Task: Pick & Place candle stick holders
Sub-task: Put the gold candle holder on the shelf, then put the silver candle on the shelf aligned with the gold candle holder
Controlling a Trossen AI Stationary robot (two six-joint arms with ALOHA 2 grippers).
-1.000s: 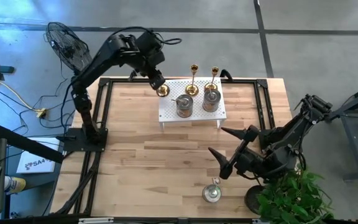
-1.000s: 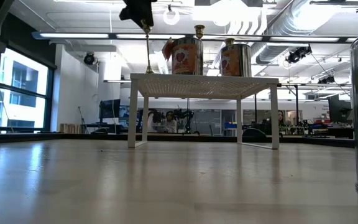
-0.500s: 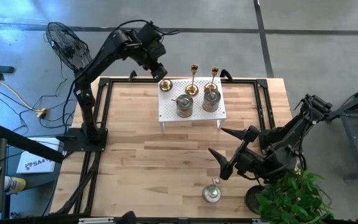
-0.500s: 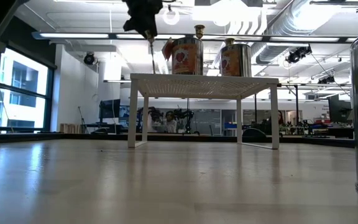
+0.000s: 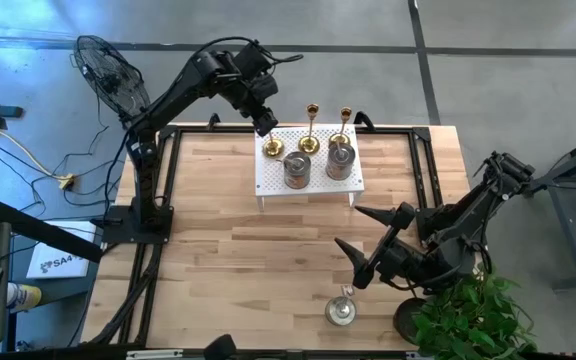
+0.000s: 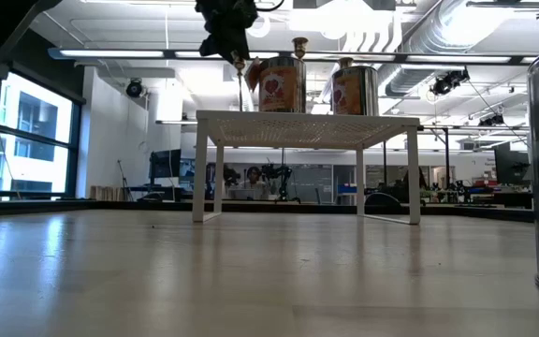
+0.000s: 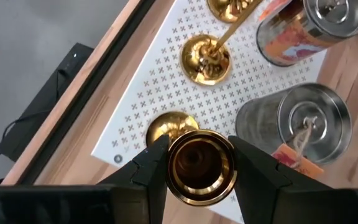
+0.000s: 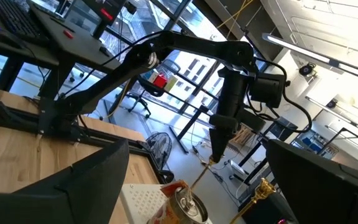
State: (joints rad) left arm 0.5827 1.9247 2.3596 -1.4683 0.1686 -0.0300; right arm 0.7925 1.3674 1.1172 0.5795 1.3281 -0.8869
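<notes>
The right gripper [image 5: 358, 243] waits with fingers spread wide, near the lone metal can; far back, the left gripper [image 5: 266, 124] clamps a gold candlestick [image 5: 273, 148], upright, base just over the white rack's [image 5: 268, 180] corner.

Robotics lab or workshop, exposed ceiling ducts [image 6: 457, 33], strip lights [image 6: 110, 53], concrete floor [image 5: 508, 90], wooden workbench [image 5: 228, 240]

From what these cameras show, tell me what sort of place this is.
Probably a robotics lab or workshop: exposed ceiling ducts and strip lights, large windows, and desks with monitors stand beyond the wooden table.
</notes>
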